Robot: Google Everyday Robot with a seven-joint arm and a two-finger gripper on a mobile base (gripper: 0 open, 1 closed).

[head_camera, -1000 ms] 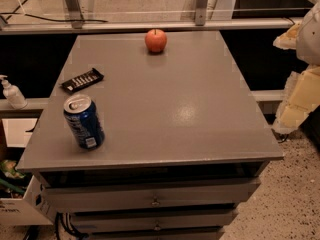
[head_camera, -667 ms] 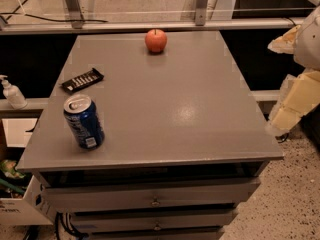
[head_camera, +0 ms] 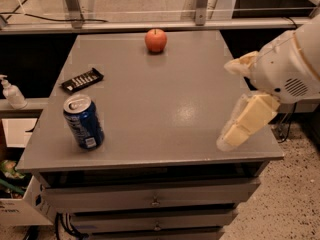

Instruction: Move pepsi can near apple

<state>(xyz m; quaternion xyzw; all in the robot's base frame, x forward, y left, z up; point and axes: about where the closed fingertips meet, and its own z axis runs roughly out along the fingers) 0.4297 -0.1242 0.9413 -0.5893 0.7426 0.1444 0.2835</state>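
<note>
The pepsi can [head_camera: 83, 121], dark blue with a silver top, stands upright near the front left corner of the grey table [head_camera: 170, 99]. The red-orange apple [head_camera: 156, 40] sits at the far edge, near the middle. My gripper [head_camera: 231, 104] reaches in from the right over the table's right edge, with its cream fingers [head_camera: 247, 121] spread apart and holding nothing. It is far to the right of the can and well in front of the apple.
A flat black bar with white markings [head_camera: 82, 80] lies on the table's left side, behind the can. A white pump bottle [head_camera: 12, 94] stands on a ledge to the left. Drawers [head_camera: 155, 199] sit under the tabletop.
My arm and gripper have moved left, from off the table's right side to over its right edge. The can, apple and black bar have not moved.
</note>
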